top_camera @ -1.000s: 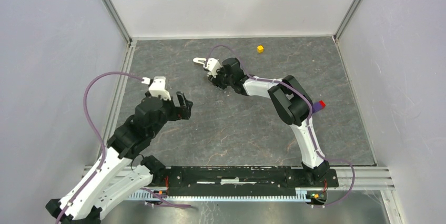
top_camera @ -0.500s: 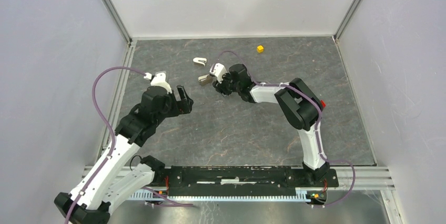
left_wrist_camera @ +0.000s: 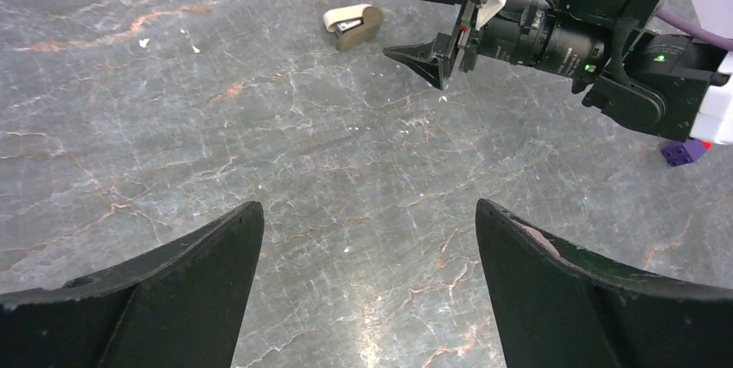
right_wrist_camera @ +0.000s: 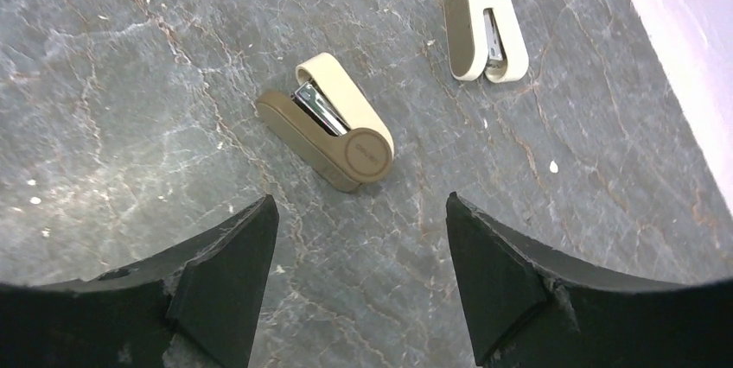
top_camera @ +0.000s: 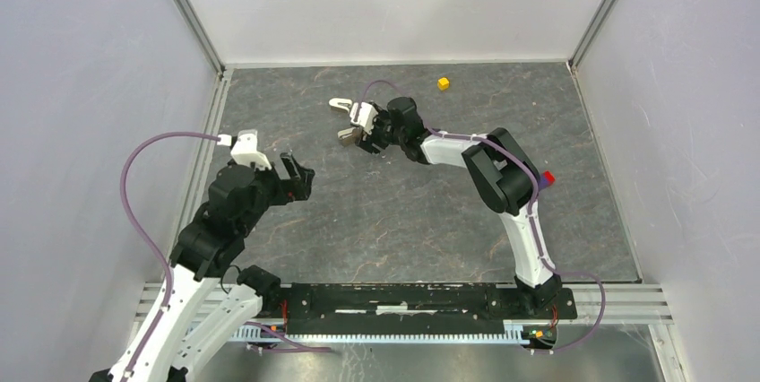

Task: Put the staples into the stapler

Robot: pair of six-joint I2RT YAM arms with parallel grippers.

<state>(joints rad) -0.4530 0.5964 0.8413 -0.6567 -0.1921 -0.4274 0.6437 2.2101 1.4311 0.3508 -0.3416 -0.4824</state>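
1. As far as I can make out from where I stand, no loading has been done. The stapler [right_wrist_camera: 508,31] lies on its side at the far end of the table [right_wrist_camera: 130,83], near the back wall, and neither arm touches it.
2. I cannot pick out the staples as a loose block. A silvery strip shows between the stapler's arms, but I cannot tell whether it is staples or bare channel.
3. A brown-and-cream hinged piece [right_wrist_camera: 320,148] lies just ahead of the right gripper [right_wrist_camera: 359,204], between it and the stapler. It touches neither.
4. The right arm reaches far forward and across to the left, low over the table. Its pincer is spread fairly wide, with nothing in it.
5. The left arm is folded back on its own side, well apart from the stapler. The left gripper [left_wrist_camera: 367,212] is tipped down toward the middle of the table, its pincer wide and empty.
6. By my reckoning nearly everything is left: find the staples, open the stapler, seat them and close it.
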